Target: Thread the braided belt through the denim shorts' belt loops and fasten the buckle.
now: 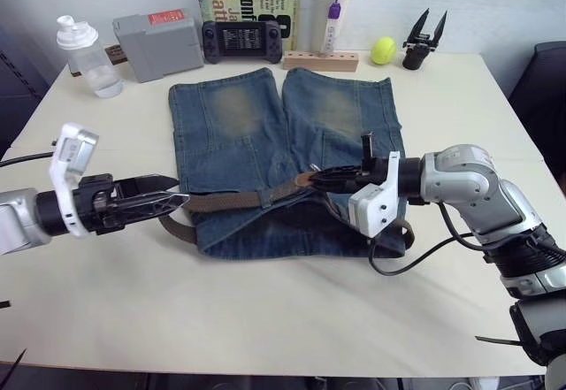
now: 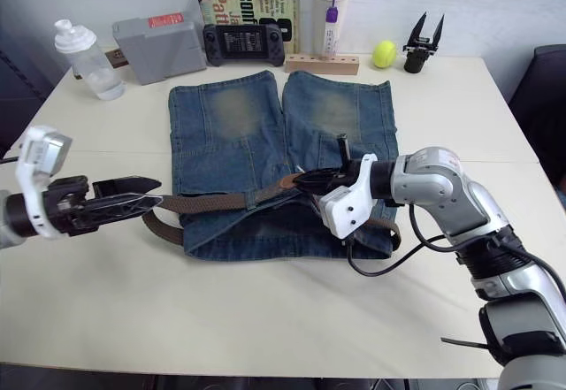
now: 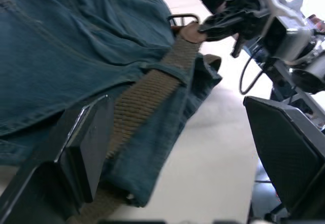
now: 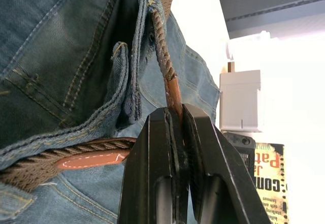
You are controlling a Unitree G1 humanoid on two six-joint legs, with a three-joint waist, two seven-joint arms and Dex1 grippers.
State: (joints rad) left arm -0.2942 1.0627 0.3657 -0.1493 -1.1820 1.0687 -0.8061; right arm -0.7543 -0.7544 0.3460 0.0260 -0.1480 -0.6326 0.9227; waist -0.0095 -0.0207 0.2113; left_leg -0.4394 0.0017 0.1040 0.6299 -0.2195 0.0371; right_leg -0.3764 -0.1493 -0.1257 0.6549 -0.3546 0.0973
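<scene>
Faded denim shorts (image 1: 283, 156) lay flat on a pale counter (image 1: 265, 310), waistband toward the robot. A braided belt (image 1: 232, 200) ran along that waistband, its long axis crossing from the robot's left to its right, and passed under one of the belt loops (image 3: 165, 72) near the middle. The right end effector (image 1: 329, 178) was pressed together on the belt's smooth leather end, next to the silver buckle (image 3: 183, 18) (the wrist view showed the strap pinched edge-on between the two black fingers). The left end effector (image 1: 164, 201) hovered spread just beside the shorts' left edge, touching nothing, with the strap running between its fingers toward the right arm. The right arm was therefore nearer the working end; the belt's loose remainder curled beneath the left one.
</scene>
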